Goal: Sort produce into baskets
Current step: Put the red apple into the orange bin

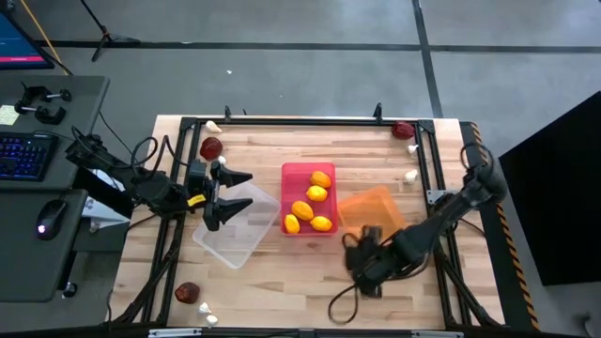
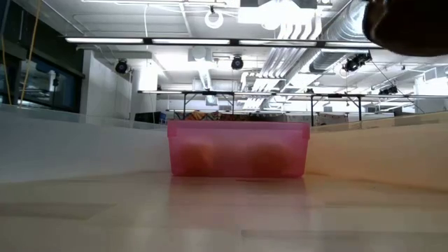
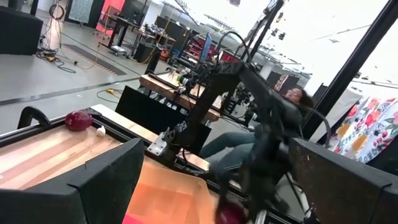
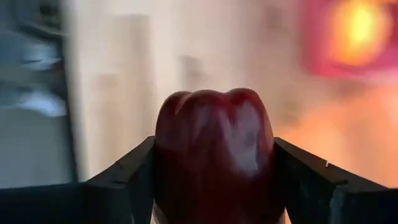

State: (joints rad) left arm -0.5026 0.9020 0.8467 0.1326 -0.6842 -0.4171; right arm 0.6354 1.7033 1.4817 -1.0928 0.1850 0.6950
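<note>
Right gripper [image 4: 214, 180] clenched on a dark red fruit [image 4: 214, 155] between its jaws, mid-carry; next, probably release over the orange basket [image 1: 376, 208] beside them.

Robotics lab or industrial workspace. Indicated by exposed ceiling ducts [image 2: 308, 31] and strip lighting, a bare concrete floor [image 1: 310, 66], a wooden worktop [image 1: 282, 282] in a black metal frame, a side desk with keyboard [image 1: 23, 155] and mouse [image 1: 52, 218], further benches behind.
</note>
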